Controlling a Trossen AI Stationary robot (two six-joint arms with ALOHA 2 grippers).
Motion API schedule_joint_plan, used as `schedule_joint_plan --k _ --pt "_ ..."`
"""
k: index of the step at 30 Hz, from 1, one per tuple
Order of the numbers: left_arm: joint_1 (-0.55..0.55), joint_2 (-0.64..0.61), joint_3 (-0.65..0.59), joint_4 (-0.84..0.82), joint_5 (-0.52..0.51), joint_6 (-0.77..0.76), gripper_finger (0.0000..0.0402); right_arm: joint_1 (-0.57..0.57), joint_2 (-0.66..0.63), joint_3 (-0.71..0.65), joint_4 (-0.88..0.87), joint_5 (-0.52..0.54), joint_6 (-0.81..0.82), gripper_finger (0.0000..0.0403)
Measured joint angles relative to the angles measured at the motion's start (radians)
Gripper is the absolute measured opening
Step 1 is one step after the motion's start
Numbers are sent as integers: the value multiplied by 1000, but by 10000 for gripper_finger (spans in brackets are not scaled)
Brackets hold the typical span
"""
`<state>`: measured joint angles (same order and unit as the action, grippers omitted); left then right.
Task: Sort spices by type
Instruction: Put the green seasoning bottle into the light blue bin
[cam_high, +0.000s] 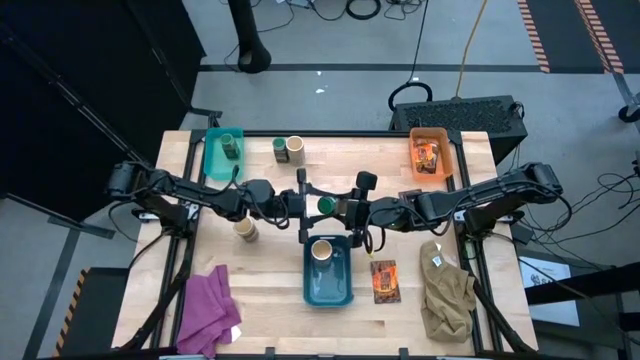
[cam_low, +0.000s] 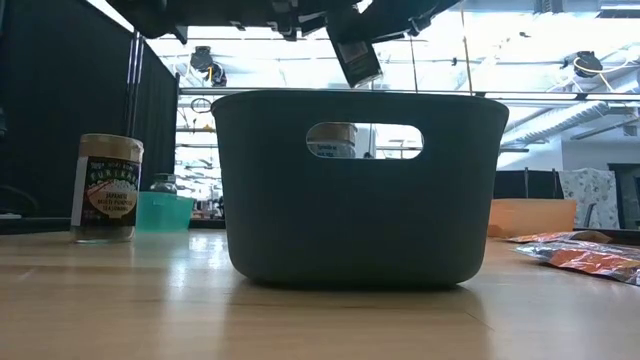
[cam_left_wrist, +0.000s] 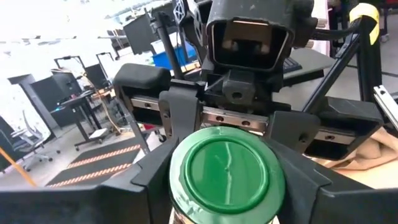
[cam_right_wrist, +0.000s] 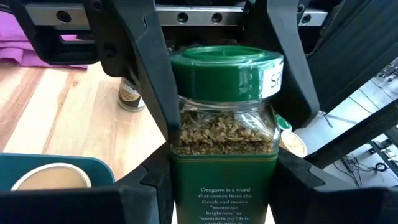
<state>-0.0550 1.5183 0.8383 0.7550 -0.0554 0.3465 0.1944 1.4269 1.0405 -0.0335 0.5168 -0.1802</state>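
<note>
A pale wooden tabletop (cam_high: 270, 320) stands on a grey concrete floor (cam_high: 350, 40). Black cables (cam_high: 360, 10) trail across the floor at the top centre of the high view; striped hazard tape (cam_high: 535, 35) runs at upper right. In the low view, black curtain panels (cam_low: 60, 110) fill the left, with bright ceiling lights (cam_low: 560, 30) at upper right.

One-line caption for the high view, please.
Left gripper and right gripper meet mid-table at a green-lidded jar, held by the left, near a blue bin holding one cream-topped jar.
</note>
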Motion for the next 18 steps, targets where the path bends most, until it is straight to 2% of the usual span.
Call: schedule_joint_plan --k 2,7,10,13,18 --pt "-1 0 0 -1 -23 -1 204 0 0 0 0 -1 4 181" --pt "0 -15 1 -17 -122 -46 204 -2 0 1 10 18 20 285" --pt "0 -39 0 -72 -162 -53 204 -1 -5 1 5 13 24 327" --pt "-2 -69 1 -138 -228 -69 204 -1 -17 1 -1 18 21 345" --pt "-2 -158 0 -293 -385 -178 204 -7 -59 1 -23 46 19 346"
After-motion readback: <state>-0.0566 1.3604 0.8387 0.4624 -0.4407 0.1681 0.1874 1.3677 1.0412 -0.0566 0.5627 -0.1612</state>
